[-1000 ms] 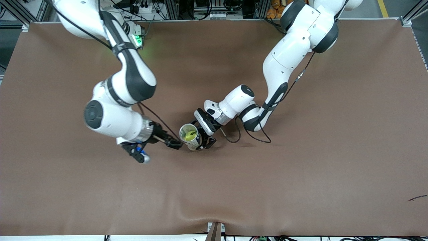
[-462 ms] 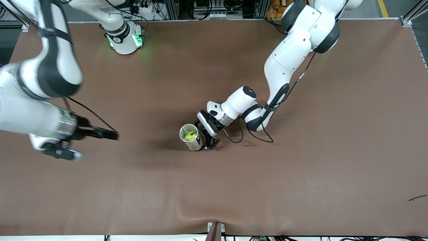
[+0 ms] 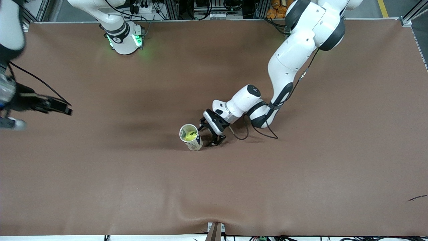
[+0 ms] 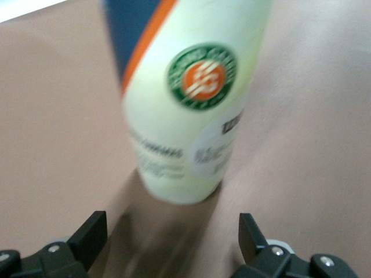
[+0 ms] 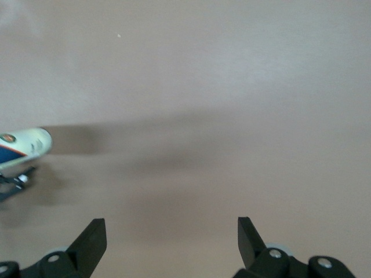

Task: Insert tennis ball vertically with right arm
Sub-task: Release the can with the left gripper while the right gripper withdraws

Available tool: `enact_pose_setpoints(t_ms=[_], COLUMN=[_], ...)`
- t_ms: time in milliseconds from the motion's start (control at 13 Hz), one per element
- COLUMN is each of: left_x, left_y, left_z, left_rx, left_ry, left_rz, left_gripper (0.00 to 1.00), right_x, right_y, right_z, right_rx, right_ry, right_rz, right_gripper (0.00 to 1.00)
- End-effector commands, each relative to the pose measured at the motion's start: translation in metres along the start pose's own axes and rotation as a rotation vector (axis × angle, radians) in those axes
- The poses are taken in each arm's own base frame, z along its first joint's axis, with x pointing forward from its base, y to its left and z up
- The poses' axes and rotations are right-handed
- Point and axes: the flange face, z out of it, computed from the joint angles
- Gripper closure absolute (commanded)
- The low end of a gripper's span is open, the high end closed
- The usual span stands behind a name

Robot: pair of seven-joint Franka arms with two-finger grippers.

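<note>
A pale tennis-ball can (image 3: 192, 138) with a blue and orange label stands upright in the middle of the brown table (image 3: 301, 174), mouth up. A yellow-green tennis ball (image 3: 190, 135) sits inside it. My left gripper (image 3: 210, 134) is open, low beside the can on the left arm's side, a little apart from it. The left wrist view shows the can (image 4: 185, 98) ahead of the open left gripper (image 4: 173, 231). My right gripper (image 3: 66, 107) is open and empty in the air over the right arm's end of the table. In the right wrist view, the right gripper (image 5: 173, 234) faces bare table, with the can (image 5: 23, 147) far off.
The right arm's base (image 3: 124, 40) with a green light stands at the table's back edge. A black cable (image 3: 257, 132) loops from the left wrist onto the table. A small dark scrap (image 3: 417, 197) lies near the front corner at the left arm's end.
My right arm has swung away from the can to its own end of the table. My left gripper has let go of the can and drawn back slightly; the can stays upright.
</note>
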Motion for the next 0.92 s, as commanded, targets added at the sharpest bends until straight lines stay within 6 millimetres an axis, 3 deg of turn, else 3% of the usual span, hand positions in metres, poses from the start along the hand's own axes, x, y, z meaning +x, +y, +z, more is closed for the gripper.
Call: enact_pose_setpoints(t_ms=[0, 154, 385, 692, 846], left_x=[-0.008, -0.001, 0.021, 0.068, 0.092], left_y=[-0.021, -0.047, -0.103, -0.173, -0.203], left_z=[-0.035, -0.041, -0.051, -0.065, -0.092], left_rx=[0.028, 0.075, 0.159, 0.28, 0.326], left_ry=[-0.059, -0.103, -0.117, -0.255, -0.322], left_rz=[-0.018, -0.054, -0.126, -0.242, -0.31], left_gripper=[0.0, 0.0, 0.0, 0.0, 0.0], right_x=[-0.039, -0.06, -0.075, -0.075, -0.074], right_y=[0.021, 0.021, 0.007, 0.01, 0.01], right_z=[-0.037, -0.059, -0.066, -0.068, -0.071], right_rx=[-0.024, -0.05, -0.068, -0.124, -0.128], right_ry=[0.019, 0.028, -0.007, -0.005, 0.0], right_rz=[-0.044, -0.055, -0.002, -0.027, -0.04], right_gripper=[0.0, 0.0, 0.0, 0.0, 0.0])
